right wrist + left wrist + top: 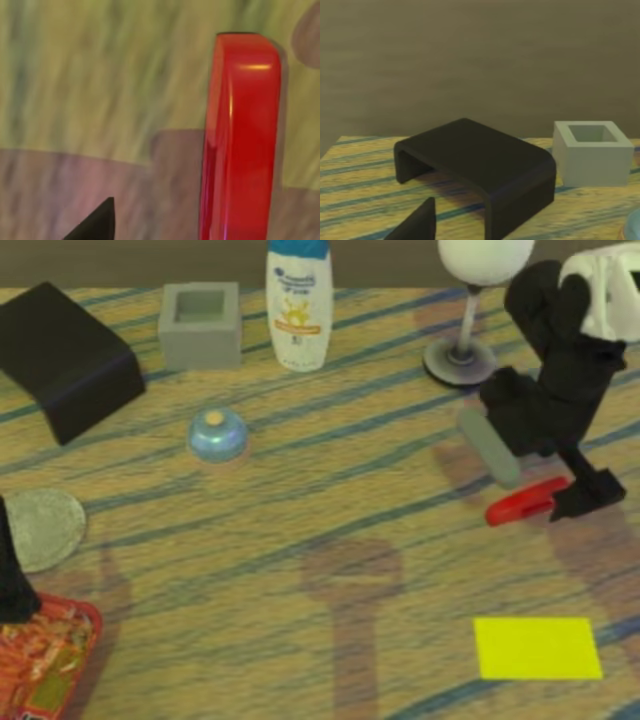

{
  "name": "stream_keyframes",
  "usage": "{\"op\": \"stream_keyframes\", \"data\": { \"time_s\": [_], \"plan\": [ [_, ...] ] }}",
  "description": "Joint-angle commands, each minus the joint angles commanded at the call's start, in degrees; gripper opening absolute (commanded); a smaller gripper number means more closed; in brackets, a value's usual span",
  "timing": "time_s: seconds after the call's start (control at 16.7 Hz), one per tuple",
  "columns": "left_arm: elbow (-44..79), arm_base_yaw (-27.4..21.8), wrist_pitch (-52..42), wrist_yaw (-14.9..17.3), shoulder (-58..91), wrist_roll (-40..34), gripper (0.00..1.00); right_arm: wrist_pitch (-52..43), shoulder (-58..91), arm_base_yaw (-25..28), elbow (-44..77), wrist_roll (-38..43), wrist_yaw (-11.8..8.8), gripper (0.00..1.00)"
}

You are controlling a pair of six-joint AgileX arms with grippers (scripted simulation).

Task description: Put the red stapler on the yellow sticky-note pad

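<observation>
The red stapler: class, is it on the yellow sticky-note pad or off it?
Off it. In the top view the red stapler is at the right gripper, while the yellow sticky-note pad lies bare nearer the table's front edge.

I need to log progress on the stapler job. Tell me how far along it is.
Done: the right end effector has reached the red stapler and sits at its end. In hand: the grasp; whether its fingers have closed cannot be seen, and the stapler looks to lie on the table. Left: lifting it and carrying it to the yellow sticky-note pad, which is bare, nearer the front edge. The left arm is parked at the left edge.
</observation>
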Motion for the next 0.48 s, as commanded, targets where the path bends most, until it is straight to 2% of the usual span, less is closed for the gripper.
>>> {"op": "stream_keyframes", "data": {
  "time_s": [0.18, 0.42, 0.48],
  "plan": [
    [0.0, 0.0, 0.0, 0.0, 0.0, 0.0, 1.0, 4.4, 1.6, 0.1, -3.4, 0.0, 0.0, 1.0],
    [0.0, 0.0, 0.0, 0.0, 0.0, 0.0, 1.0, 4.6, 1.7, 0.1, -3.6, 0.0, 0.0, 1.0],
    [0.0, 0.0, 0.0, 0.0, 0.0, 0.0, 1.0, 4.6, 1.7, 0.1, -3.6, 0.0, 0.0, 0.92]
  ]
}}
